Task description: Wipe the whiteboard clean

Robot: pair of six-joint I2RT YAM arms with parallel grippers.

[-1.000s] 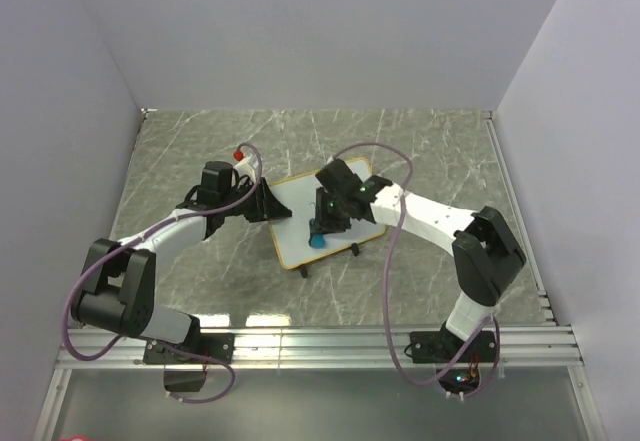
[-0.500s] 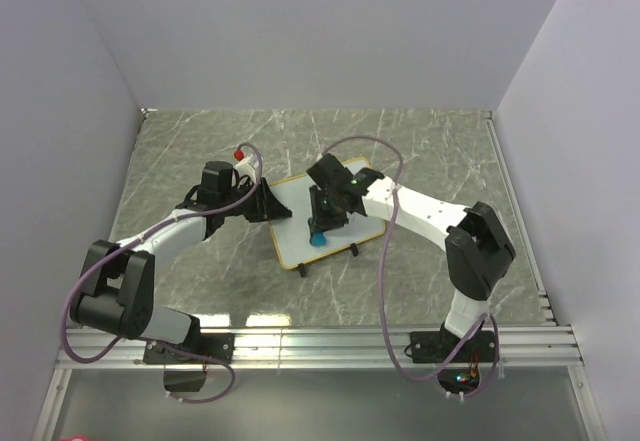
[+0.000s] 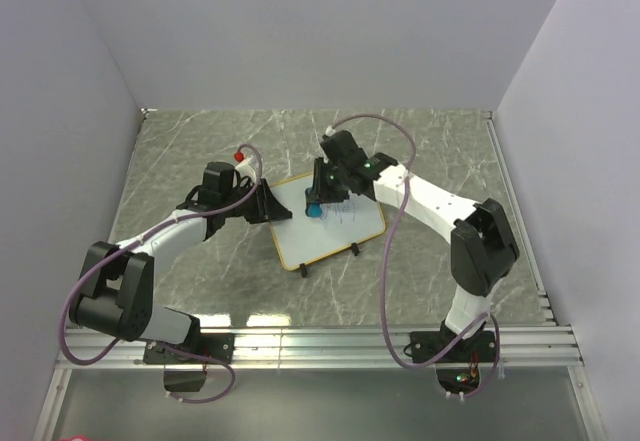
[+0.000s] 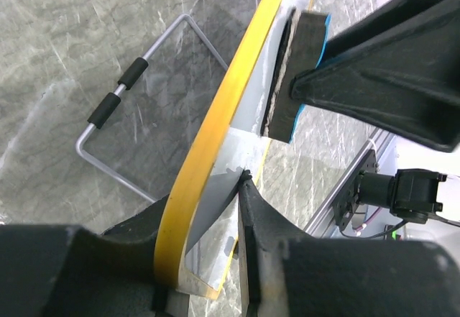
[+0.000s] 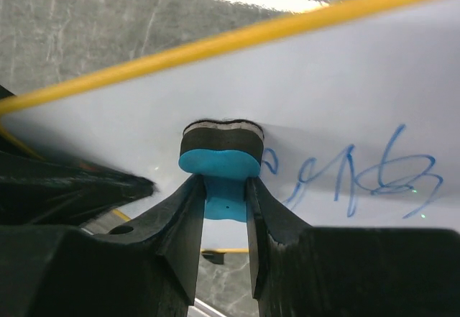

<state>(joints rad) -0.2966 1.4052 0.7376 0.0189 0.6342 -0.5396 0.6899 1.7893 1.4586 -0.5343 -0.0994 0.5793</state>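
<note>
Right jaws clench eraser [image 5: 219, 162], left jaws clamp whiteboard [image 3: 335, 236] edge. Hard strokes toward the scribble [image 5: 350, 177] at 3 o'clock could wrench it loose.

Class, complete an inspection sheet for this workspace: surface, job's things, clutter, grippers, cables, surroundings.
Surface: grey marbled table.
Job's things: whiteboard on the table, blue scribbles not yet erased; blue eraser pressed on it.
Clutter: none on the table.
Grippers: left gripper shut on the whiteboard's edge; right gripper shut on the eraser.
Cables: purple cables, one looping on each side.
Surroundings: plain walls on three sides; metal rail at the near edge.
</note>
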